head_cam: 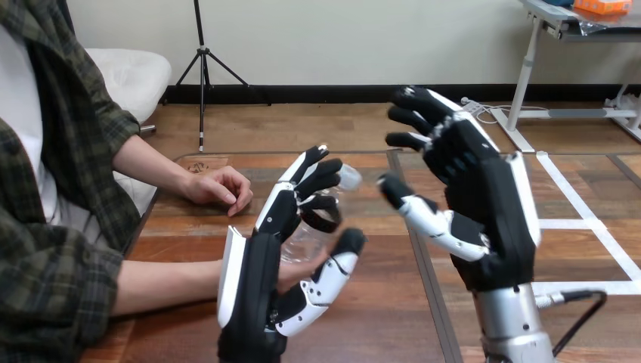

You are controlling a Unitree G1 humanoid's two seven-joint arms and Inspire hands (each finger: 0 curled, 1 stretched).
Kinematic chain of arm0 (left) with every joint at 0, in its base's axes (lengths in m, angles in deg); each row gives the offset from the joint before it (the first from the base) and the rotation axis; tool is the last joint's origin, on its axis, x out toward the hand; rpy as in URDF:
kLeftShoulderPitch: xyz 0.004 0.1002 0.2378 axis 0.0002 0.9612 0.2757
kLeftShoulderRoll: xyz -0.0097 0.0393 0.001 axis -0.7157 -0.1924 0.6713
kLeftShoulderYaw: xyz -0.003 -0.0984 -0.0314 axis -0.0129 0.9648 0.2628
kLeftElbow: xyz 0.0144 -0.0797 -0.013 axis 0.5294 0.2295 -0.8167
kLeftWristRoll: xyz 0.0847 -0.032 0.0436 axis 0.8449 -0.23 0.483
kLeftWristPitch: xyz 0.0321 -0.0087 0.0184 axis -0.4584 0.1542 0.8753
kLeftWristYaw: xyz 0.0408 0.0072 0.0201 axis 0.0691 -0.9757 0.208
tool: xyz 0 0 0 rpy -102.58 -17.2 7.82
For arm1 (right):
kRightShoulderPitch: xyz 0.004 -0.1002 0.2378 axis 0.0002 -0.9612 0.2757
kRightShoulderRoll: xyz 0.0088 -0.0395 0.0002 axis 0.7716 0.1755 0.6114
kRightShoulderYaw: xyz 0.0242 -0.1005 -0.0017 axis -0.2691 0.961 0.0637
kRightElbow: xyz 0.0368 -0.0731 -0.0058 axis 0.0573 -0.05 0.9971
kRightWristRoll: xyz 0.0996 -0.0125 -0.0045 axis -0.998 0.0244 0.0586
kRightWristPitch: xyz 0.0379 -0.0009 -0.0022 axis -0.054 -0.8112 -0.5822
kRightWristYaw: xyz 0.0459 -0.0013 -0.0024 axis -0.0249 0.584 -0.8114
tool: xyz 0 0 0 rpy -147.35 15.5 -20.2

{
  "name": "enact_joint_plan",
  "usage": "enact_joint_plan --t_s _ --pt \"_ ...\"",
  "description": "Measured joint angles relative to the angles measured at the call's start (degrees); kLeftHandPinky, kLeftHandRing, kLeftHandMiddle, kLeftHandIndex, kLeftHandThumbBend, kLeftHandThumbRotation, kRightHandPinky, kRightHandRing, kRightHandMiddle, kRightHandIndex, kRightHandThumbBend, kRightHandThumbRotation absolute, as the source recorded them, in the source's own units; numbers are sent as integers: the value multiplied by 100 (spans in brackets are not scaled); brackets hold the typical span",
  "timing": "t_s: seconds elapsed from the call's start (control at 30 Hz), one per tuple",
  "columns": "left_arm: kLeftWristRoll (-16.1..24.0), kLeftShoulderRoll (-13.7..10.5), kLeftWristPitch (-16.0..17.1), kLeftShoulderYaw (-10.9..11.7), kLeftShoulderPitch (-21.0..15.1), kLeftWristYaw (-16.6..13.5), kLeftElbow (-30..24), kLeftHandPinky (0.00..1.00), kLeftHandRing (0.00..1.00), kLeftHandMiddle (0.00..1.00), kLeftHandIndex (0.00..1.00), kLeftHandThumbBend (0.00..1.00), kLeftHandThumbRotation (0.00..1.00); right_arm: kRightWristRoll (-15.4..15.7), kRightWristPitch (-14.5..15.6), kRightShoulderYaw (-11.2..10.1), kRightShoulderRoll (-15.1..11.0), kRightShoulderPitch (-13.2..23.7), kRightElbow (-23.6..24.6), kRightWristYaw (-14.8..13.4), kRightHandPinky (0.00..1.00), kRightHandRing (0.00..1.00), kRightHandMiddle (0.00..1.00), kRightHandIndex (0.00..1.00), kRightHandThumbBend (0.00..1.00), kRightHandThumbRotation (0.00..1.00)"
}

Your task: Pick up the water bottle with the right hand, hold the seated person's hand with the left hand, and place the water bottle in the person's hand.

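Worktop (378, 318) boards of brown wood fill the lower half of the frame. Low and just left of centre, the left hand (253, 295) stands on edge, with its white back shell towards the left edge of the frame. A person's forearm (174, 283) comes in from the lower left and runs behind this hand. The person's hand (296, 274) shows as a patch of palm between the robot's thumb (336, 265) and its curled fingers (314, 181). The left hand is open beside it, thumb in front and fingers bent over from above.

The water bottle (306, 238), clear plastic, lies tilted in that same cluster. Its body sits behind the curled fingers and its pale cap (349, 177) pokes out past them towards the centre of the frame. It seems to rest in the person's palm, though the fingers in front hide the contact.

At right of centre the right hand (484, 204) is raised off the worktop, fingers bent forward close together and thumb pointing left. It holds nothing and stands apart from the bottle.

The person's other hand (219, 187) rests loosely curled on the worktop at middle left.
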Motion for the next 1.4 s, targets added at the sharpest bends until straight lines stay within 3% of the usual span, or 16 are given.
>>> enact_joint_plan --t_s 0.27,0.53,0.97,1.4 --pt "4 232 171 7 85 19 0 64 74 78 83 19 100 -157 -160 18 154 -152 35 -85 65 76 78 71 51 22" --pt "-79 378 315 3 136 124 1 63 73 77 81 23 100 -212 -294 21 295 -259 38 -176 61 72 75 67 51 25" --pt "-110 384 346 0 248 334 0 62 71 75 79 27 100 -102 -405 24 377 -382 42 -392 58 70 74 63 52 24" --pt "-125 385 347 31 351 448 0 60 70 75 78 23 100 22 -455 31 378 -488 42 -532 58 70 74 63 52 23"
